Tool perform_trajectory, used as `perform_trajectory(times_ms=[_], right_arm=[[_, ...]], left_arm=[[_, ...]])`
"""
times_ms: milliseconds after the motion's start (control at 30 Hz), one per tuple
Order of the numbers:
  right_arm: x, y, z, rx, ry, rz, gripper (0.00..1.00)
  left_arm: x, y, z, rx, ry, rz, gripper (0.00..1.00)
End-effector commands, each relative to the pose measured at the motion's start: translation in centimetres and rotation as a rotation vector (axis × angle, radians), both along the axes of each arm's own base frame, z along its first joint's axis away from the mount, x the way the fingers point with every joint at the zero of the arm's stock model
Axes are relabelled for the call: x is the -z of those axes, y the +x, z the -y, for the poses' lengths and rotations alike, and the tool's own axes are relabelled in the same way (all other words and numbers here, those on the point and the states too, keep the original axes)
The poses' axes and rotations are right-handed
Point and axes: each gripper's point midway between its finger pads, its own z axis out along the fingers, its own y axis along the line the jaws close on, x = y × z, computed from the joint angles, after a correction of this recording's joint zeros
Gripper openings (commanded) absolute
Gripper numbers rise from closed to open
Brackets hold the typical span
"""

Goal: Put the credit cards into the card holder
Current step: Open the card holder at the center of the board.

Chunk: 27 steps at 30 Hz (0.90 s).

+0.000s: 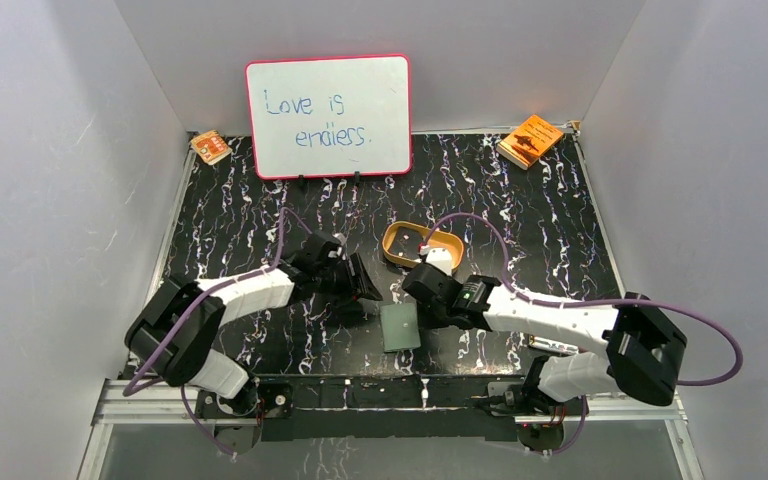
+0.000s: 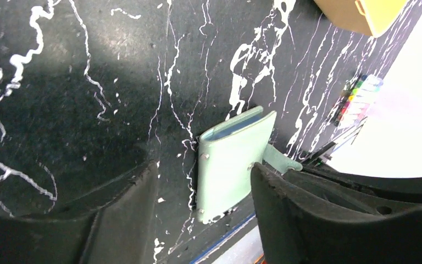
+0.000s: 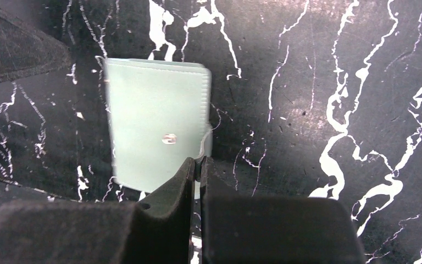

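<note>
My left tool (image 2: 200,179) stands wide, one jaw on each side of the folded card holder (image 2: 232,160). The holder hangs above the table (image 1: 530,215), near the middle of its near edge. My right tool (image 3: 197,165) is pinched narrow on the holder's snap tab.

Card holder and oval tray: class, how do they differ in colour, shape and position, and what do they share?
The card holder is sage green, the tray tan-gold. The card holder is a flat folded rectangle, the tray an oval with a raised wall. The card holder hangs near the table's front edge, the tray farther back. Both have that black marbled table beneath them.
</note>
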Motion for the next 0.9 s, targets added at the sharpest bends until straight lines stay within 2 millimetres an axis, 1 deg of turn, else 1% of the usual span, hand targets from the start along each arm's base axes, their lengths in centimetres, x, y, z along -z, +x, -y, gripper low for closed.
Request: perform_trajectory(times_ms=[0,133,167,233,300,433,533,700,767,867], right_arm=[[-1.7,0.3,-1.4,-0.061,0.081,0.036,0.00],[-3.0,0.4,-2.9,-0.113,0.154,0.061,0.00],[-3.4,0.3,-3.2,-0.126,0.172,0.066,0.00],[-3.9,0.3,-3.8,-0.144,0.203,0.072,0.00],[-4.3,0.3,-4.4,-0.160,0.228,0.075,0.00],[-5.0,0.2,-5.2,-0.177,0.271,0.081,0.00],[-5.3,0.2,-5.5,-0.179,0.287,0.079,0.00],[-5.3,0.1,-5.7,-0.170,0.300,0.071,0.00],[-5.3,0.0,-5.7,-0.166,0.305,0.066,0.00],[-5.3,-0.1,-5.6,-0.159,0.312,0.061,0.00]], left_arm=[[-2.6,-0.1,-0.6,-0.004,0.004,0.041,0.66],[-3.7,-0.5,-1.1,-0.009,-0.010,0.065,0.78],[-3.8,-0.7,-1.2,-0.012,-0.011,0.069,0.82],[-3.5,-1.1,-1.6,-0.014,-0.005,0.068,0.85],[-3.3,-1.3,-1.6,-0.011,-0.008,0.065,0.86],[-3.4,-1.3,-1.1,-0.003,-0.039,0.059,0.86],[-3.3,-1.3,-0.9,0.005,-0.041,0.047,0.84],[-2.9,-1.9,-0.9,0.026,-0.042,0.029,0.83],[-2.6,-2.2,-1.5,0.017,-0.019,0.023,0.85],[-2.2,-2.3,-3.3,-0.031,0.071,0.032,0.89]])
